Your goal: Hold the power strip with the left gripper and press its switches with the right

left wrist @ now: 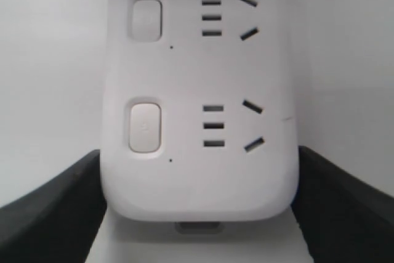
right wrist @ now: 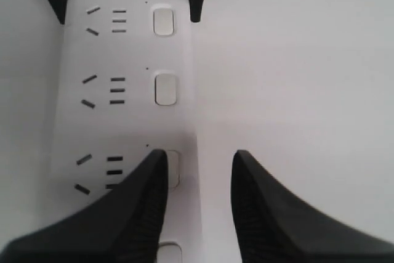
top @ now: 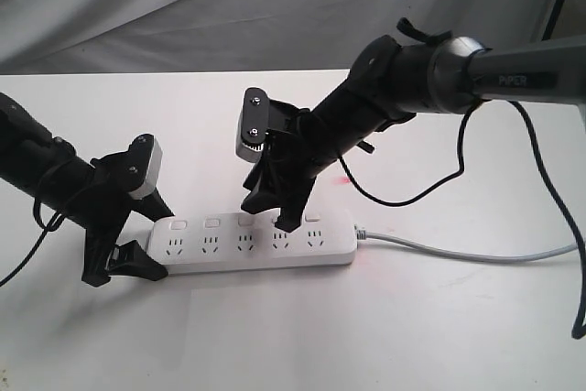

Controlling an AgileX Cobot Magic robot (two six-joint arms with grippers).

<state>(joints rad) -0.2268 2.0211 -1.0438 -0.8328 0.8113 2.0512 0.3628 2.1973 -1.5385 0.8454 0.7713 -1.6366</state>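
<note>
The white power strip point(top: 252, 243) lies flat on the white table, its grey cable point(top: 458, 251) running off to the right. My left gripper point(top: 165, 244) is shut on its left end. In the left wrist view both black fingers point(left wrist: 55, 214) press against the sides of the power strip point(left wrist: 197, 170). My right gripper point(top: 268, 215) hangs open over the strip's middle. In the right wrist view one of its fingers point(right wrist: 144, 195) partly covers the third of the switches point(right wrist: 175, 167) from the held end. The other finger is over bare table. I cannot tell whether it touches.
A black cable point(top: 403, 199) droops from the right arm onto the table behind the strip. A faint red spot point(top: 341, 180) marks the tabletop there. Grey cloth point(top: 183, 6) hangs at the back.
</note>
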